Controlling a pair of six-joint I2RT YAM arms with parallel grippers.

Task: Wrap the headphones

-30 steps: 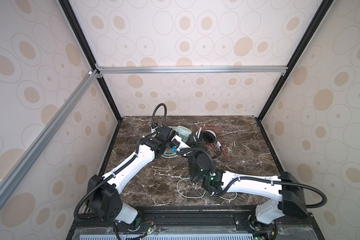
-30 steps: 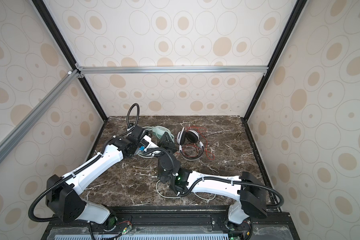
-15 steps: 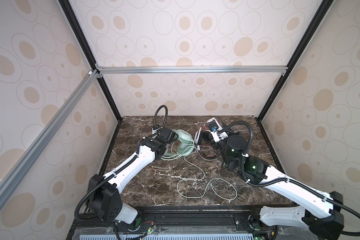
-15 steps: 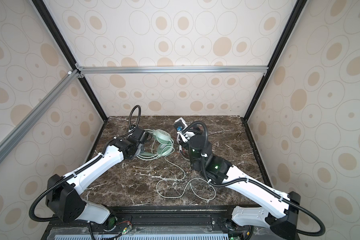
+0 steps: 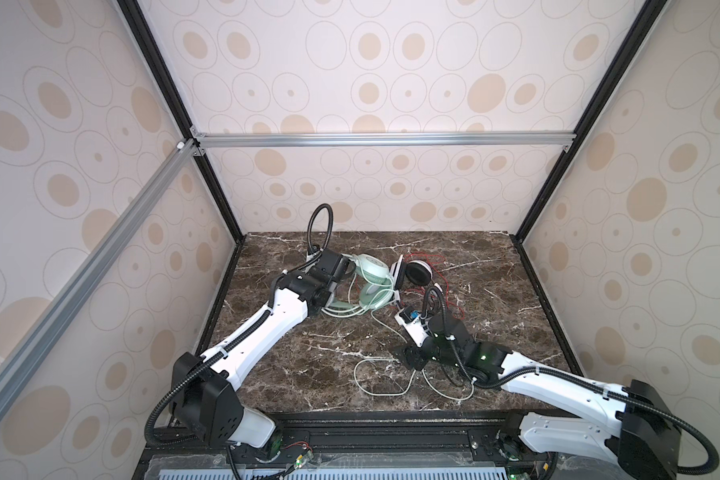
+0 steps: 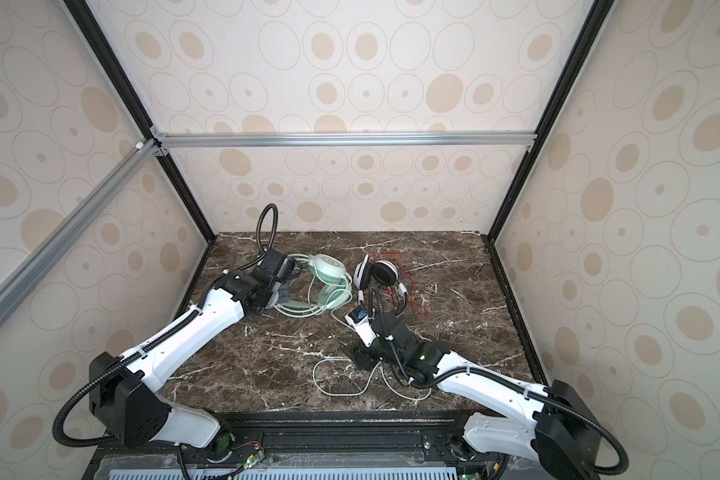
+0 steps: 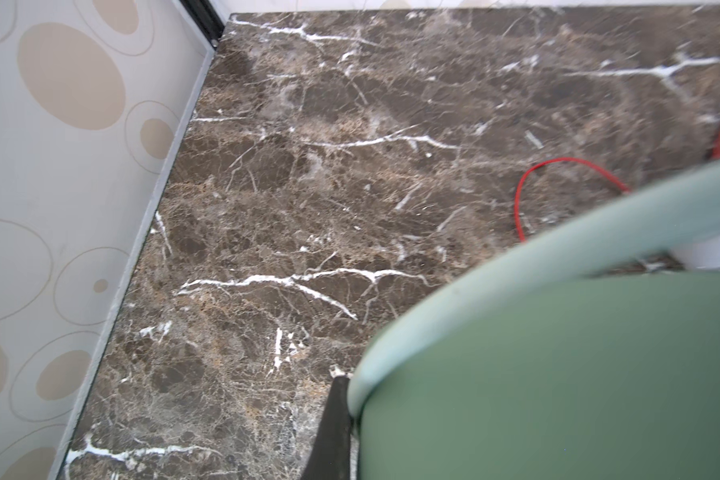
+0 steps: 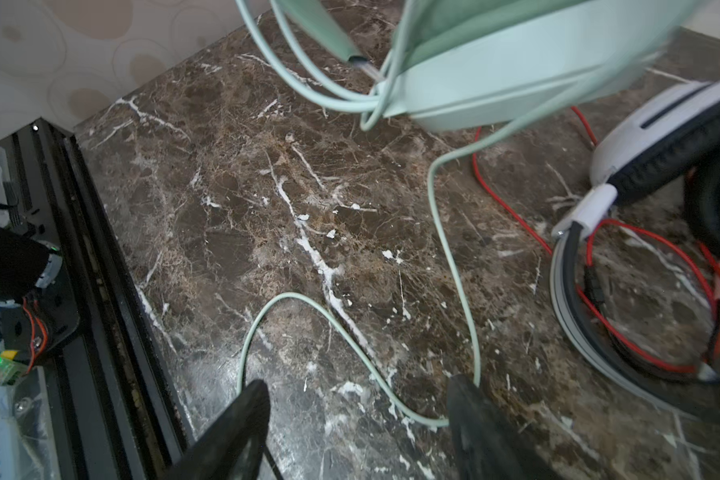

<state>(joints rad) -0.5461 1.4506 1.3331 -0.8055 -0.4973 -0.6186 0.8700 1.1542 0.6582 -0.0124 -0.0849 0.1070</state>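
Cable pickup: my left pincer (image 5: 343, 267) clamps the mint green headphones (image 5: 373, 271). My right pincer (image 8: 358, 384) gapes over the pale green cable (image 8: 285, 294) at their six o'clock. Next, probably: close, then wind.

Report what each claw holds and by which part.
Left claw grips the mint headphones by the headband. Right claw, open over the pale green cable, holds nothing.

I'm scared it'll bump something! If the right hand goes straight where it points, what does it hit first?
Probably the pale green cable lying between the open fingers of the right hand, then the marble table. Depth is unclear.
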